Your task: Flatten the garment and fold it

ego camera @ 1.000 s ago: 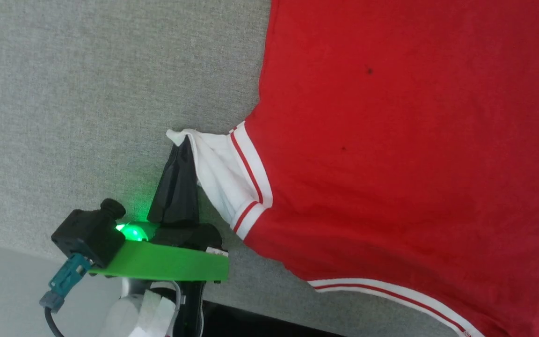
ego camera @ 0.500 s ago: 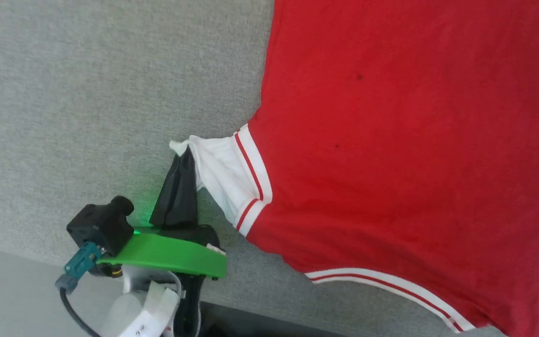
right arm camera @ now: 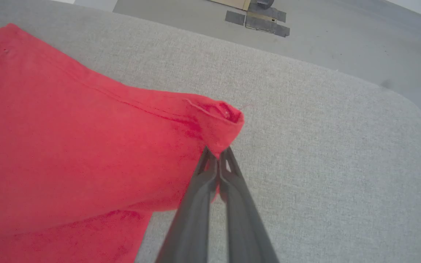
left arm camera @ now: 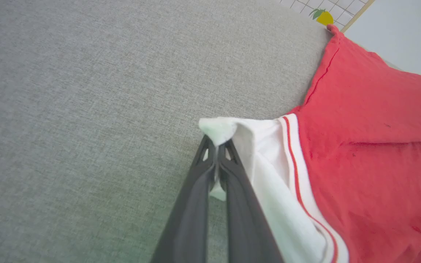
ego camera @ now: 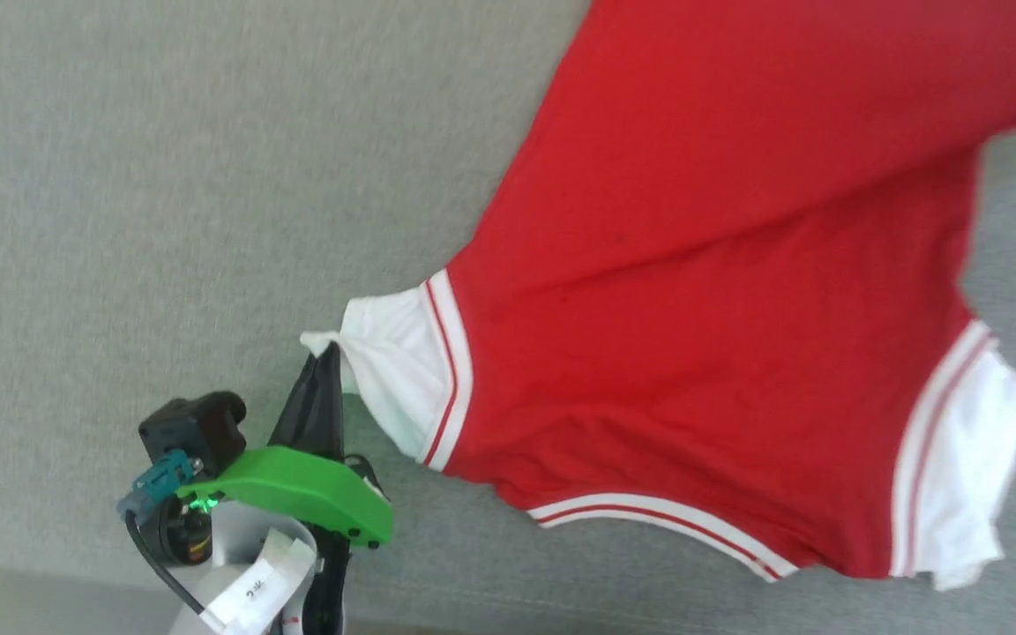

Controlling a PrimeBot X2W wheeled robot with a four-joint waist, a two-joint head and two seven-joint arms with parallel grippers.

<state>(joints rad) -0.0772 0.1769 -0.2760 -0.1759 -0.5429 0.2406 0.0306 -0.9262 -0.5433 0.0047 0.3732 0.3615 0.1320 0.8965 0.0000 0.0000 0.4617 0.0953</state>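
Across the grey cloth-covered worktop [ego camera: 164,176], a red garment [ego camera: 693,291] is gripped at two of its corners.
Over on the robot's left side, the left fingers [left arm camera: 192,204] are pressed together on the tip of one white sleeve [left arm camera: 269,171], and a small nub of white cloth pokes out past their tips. The right fingers [right arm camera: 196,204] are closed as well, pinching a folded red corner [right arm camera: 225,120] of the cloth. The red body stretches over the worktop with slack creases. Its striped trim [ego camera: 649,516] runs along the edge nearest the robot, and the other white sleeve [ego camera: 958,476] lies loose at the robot's right. A green bracket [ego camera: 305,489] sits behind the left fingers. Bare floor [right arm camera: 342,36] shows beyond the worktop's rounded corner.
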